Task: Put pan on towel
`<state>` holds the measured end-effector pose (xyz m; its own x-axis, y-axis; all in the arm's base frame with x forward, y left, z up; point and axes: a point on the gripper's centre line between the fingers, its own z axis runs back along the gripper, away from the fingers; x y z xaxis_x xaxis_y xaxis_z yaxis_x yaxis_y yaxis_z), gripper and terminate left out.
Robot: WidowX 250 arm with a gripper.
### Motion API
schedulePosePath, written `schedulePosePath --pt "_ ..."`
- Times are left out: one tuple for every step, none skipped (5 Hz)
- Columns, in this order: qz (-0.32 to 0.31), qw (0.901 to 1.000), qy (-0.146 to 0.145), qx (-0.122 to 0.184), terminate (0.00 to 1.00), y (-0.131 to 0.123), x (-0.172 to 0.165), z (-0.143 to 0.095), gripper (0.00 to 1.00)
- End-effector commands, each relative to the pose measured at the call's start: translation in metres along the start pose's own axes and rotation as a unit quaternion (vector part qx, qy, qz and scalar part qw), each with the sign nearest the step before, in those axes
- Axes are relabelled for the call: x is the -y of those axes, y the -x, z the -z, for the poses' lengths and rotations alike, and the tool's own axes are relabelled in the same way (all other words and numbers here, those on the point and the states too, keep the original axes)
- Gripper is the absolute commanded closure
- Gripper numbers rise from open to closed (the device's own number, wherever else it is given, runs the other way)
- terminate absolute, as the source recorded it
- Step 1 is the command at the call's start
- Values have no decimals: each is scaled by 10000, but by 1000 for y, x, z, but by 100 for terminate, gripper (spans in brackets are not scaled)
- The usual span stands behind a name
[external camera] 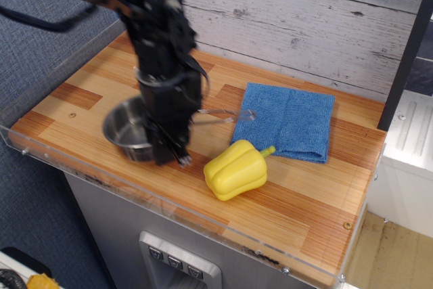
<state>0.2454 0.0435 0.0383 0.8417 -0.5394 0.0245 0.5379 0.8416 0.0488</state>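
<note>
The shiny steel pan [126, 133] is at the front left of the wooden counter, partly hidden behind my arm and blurred. Its thin wire-loop handle [226, 114] points right, and its tip reaches the left edge of the folded blue towel [287, 120], which lies flat at the back right. My gripper [170, 155] points down over the pan's right rim and looks shut on it. The pan seems to hang slightly above the counter. The towel has nothing on it apart from the handle tip above its edge.
A yellow pepper [235, 170] lies in front of the towel, just right of my gripper. A clear acrylic lip [203, 225] runs along the counter's front edge. A plank wall [304, 18] stands behind.
</note>
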Motion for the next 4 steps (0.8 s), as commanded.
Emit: schedulePosePath --pt "-46 9993 -214 298 0 -5 -32 -54 100" --pt "139 9982 -233 544 0 -28 -44 -68 100" --pt "352 9970 -288 623 0 -50 -38 -69 100" --pt "780 9945 -256 652 0 -75 -16 -63 100"
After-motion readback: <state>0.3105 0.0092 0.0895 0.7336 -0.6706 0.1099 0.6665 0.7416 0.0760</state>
